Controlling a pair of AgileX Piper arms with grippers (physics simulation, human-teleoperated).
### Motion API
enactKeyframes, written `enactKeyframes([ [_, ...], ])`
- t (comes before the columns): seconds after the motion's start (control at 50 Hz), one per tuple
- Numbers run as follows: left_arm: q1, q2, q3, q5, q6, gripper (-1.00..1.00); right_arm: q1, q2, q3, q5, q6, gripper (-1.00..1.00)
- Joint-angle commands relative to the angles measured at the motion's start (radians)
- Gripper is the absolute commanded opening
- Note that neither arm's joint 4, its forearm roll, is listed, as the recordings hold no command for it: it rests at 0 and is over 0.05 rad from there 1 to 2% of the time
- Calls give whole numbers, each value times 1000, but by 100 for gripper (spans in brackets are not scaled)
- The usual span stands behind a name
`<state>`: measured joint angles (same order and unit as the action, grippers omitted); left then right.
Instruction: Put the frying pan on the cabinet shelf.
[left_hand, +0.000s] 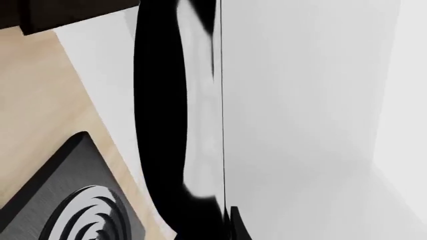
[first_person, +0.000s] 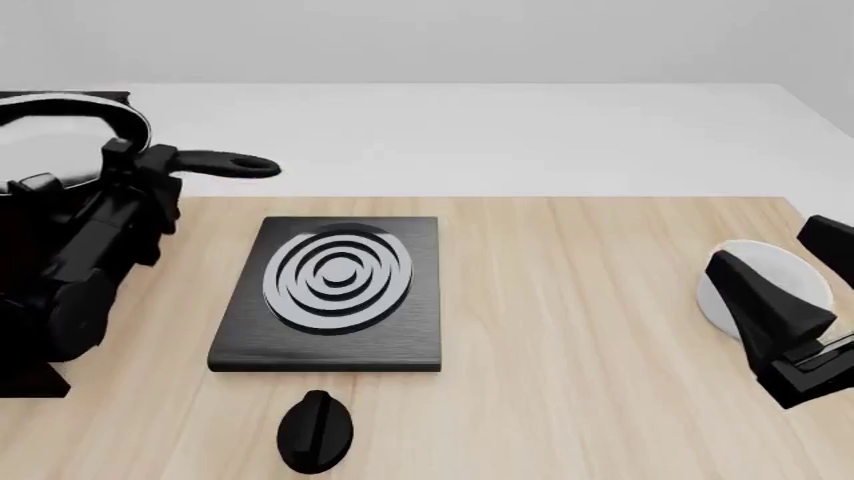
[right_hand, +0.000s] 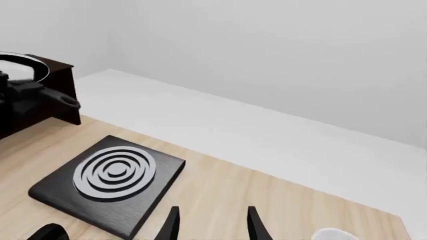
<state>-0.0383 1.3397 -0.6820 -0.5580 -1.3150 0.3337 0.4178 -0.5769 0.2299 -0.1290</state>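
Glossy round frying pan (first_person: 60, 120) pinched by left end effector (first_person: 131, 165); right end effector (right_hand: 212, 222) spread.

The right gripper (right_hand: 210, 225) shows only two dark fingertips set apart above the light wood tabletop (right_hand: 220, 195). A black stove plate (right_hand: 110, 177) with silver rings lies near them. Well beyond it, the frying pan (right_hand: 23, 67) sits over the dark cabinet (right_hand: 63, 92), the left arm (right_hand: 23, 105) at its handle.
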Motion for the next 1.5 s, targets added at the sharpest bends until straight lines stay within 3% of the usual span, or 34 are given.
enactKeyframes([
  [0.02,71,115,-89,-81,-58,-100,-10,-1,11,-9,-1,100],
  [0.12,91,106,-136,-37,-26,-100,-10,-3,15,-6,2,100],
  [0.3,131,141,-183,-14,-30,-100,-22,2,21,-2,10,100],
  [0.7,193,223,-246,-13,-16,-100,-6,112,30,-108,9,100],
  [1.06,240,280,-317,-4,-20,-100,2,163,45,-145,2,100],
  [1.5,284,337,-260,-93,-38,-100,-9,184,50,-158,9,100],
])
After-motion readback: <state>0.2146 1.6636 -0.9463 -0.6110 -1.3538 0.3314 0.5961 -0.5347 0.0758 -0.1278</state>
